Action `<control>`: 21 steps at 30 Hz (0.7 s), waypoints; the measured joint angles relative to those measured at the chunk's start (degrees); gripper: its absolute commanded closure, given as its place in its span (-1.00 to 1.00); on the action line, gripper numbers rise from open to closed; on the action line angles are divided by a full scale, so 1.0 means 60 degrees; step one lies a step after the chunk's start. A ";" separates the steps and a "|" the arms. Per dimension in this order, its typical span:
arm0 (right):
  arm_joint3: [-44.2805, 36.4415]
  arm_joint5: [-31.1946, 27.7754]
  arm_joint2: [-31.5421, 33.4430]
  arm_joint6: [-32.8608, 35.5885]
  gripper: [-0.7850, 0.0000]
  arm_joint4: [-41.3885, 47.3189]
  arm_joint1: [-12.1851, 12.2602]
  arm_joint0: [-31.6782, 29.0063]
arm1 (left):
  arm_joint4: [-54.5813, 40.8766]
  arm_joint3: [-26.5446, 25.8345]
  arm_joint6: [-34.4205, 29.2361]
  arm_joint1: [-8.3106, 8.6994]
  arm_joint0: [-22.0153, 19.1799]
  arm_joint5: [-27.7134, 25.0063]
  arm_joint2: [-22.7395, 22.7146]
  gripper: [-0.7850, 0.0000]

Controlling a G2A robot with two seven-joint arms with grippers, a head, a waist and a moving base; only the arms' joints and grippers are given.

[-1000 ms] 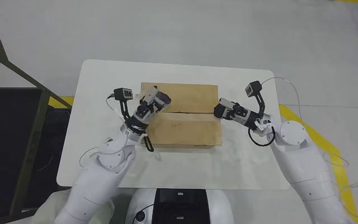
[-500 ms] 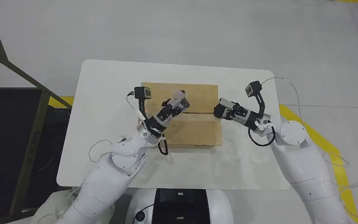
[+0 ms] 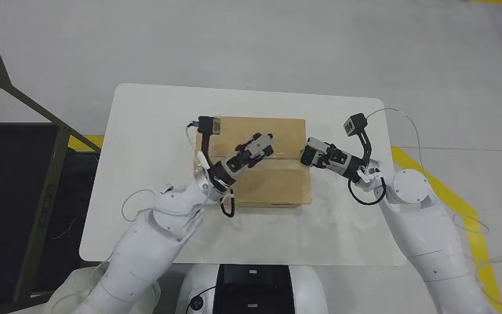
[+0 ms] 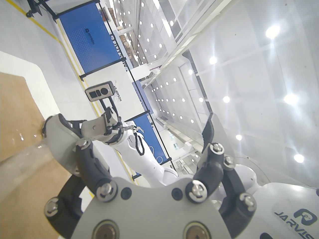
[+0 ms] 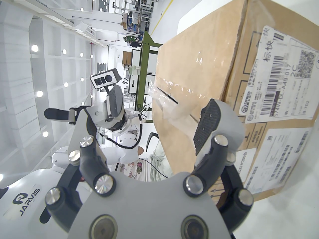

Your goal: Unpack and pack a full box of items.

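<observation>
A closed brown cardboard box (image 3: 267, 182) lies in the middle of the white table (image 3: 141, 125), with clear tape along its top seam (image 5: 169, 105) and shipping labels (image 5: 276, 75) on its right end. My left gripper (image 3: 263, 145) hovers over the box top near the seam, open with nothing between its fingers; in its wrist view, the gripper (image 4: 134, 133) has one finger close to the box top (image 4: 15, 115). My right gripper (image 3: 307, 154) is at the box's right end, open, its fingers (image 5: 211, 123) at the upper edge of the box (image 5: 204, 63).
A black cart (image 3: 31, 196) and a green frame (image 3: 39, 110) stand off the table's left side. Bare table surface (image 3: 345, 228) lies in front of the box and on both sides of it.
My left arm has swung rightward from the box's left end across the top toward the middle. The right arm and the box have not moved.
</observation>
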 measured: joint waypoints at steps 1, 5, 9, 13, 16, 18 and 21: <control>0.0000 0.0000 0.0000 0.0000 -1.00 0.0000 0.0000 0.0000 | -0.0076 -0.0028 0.0088 0.0012 0.0057 -0.0064 -0.0178 -1.00; 0.0000 0.0000 0.0000 0.0000 -1.00 0.0000 0.0000 0.0000 | -0.0484 -0.0251 0.0498 0.0067 0.0414 -0.0243 -0.1034 -1.00; 0.0000 0.0000 0.0000 0.0000 -1.00 0.0000 0.0000 0.0000 | -0.0913 -0.0498 0.0529 0.0151 0.0859 -0.0127 -0.1978 -1.00; 0.0000 0.0000 0.0000 0.0000 -1.00 0.0000 0.0000 0.0000 | -0.1557 -0.0500 0.0272 0.0244 0.1335 0.0088 -0.3044 -1.00; 0.0000 0.0000 0.0000 0.0000 -1.00 0.0000 0.0000 0.0000 | -0.2048 -0.0357 -0.0099 0.0314 0.1583 0.0260 -0.3851 -1.00; 0.0000 0.0000 0.0000 0.0000 -1.00 0.0000 0.0000 0.0000 | -0.2278 -0.0171 -0.0306 0.0352 0.1680 0.0380 -0.4349 -1.00; 0.0000 0.0000 0.0000 0.0000 -1.00 0.0000 0.0000 0.0000 | -0.2509 0.0167 -0.0622 0.0397 0.1715 0.0561 -0.4889 -1.00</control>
